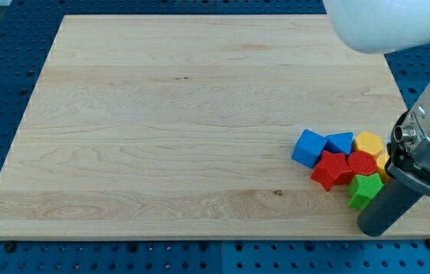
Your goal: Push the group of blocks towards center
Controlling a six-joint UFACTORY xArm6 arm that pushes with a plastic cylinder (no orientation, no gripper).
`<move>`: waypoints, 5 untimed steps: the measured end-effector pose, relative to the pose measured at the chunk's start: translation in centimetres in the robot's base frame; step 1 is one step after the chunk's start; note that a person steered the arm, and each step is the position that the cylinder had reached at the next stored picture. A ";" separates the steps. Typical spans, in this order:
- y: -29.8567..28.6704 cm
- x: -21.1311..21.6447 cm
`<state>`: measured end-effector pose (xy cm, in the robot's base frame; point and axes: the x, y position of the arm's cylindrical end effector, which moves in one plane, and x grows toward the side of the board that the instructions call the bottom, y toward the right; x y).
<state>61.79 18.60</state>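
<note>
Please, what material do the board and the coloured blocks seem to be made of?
The board looks like pale wood with a matte finish: grain lines and a small knot show. The blocks, such as the blue cube, the red star-like block and the green block, look like painted wood or plastic; their even, saturated colour hides any grain, so I cannot tell which.

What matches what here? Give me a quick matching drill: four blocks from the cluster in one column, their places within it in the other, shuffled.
Column one:
1. blue cube
2. green block
3. red star-shaped block
4. yellow block

Column two:
a. top of the cluster, towards the view's right
b. the cluster's far-left end
c. bottom of the cluster, right beside my tip
d. just below and right of the blue cube

Pairs: 1-b, 2-c, 3-d, 4-a
</note>
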 end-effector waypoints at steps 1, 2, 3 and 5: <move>0.0 0.0; 3.2 0.0; 4.3 0.0; 1.2 -1.6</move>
<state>60.23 19.83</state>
